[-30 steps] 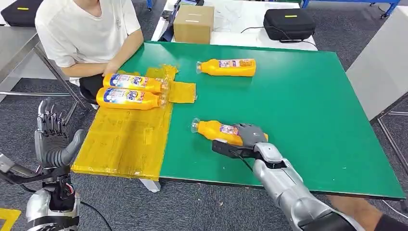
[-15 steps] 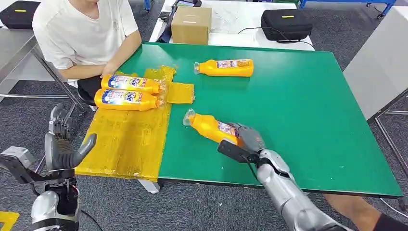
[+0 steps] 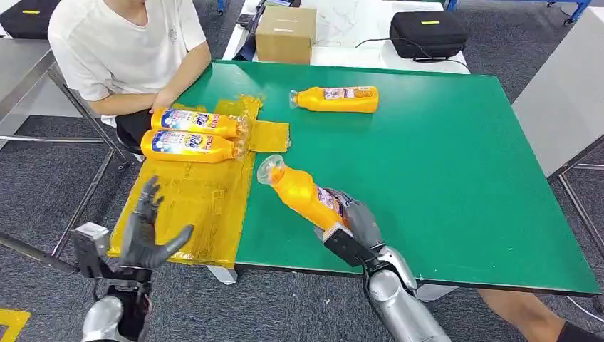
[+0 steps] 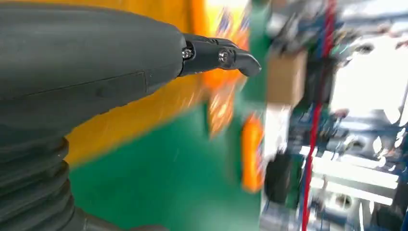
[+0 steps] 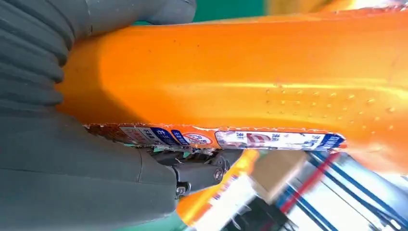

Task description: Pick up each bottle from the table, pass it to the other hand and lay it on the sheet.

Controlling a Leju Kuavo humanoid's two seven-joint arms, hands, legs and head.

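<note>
1. Sheet (image 3: 185, 206), yellow, covers the green tabletop's (image 3: 441, 178) left end, with two bottles (image 3: 189, 133) lying on it near a person's arm.
2. My right hand (image 3: 352, 221) grips a tilted orange bottle (image 3: 299, 194) off the tabletop.
3. My left hand (image 3: 146, 231) hovers by the sheet's near edge, fingers spread, holding nothing.
4. One far bottle (image 3: 335, 99) lies on the green.

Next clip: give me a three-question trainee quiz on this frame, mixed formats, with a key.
1. True or false: the right hand holds an orange bottle.
2. How many bottles lie on the yellow sheet?
A) one B) two C) three
3. Fill in: the left hand is ___, fingers spread.

Key: 1 true; 2 B, the two labelled bottles; 3 open.
</note>
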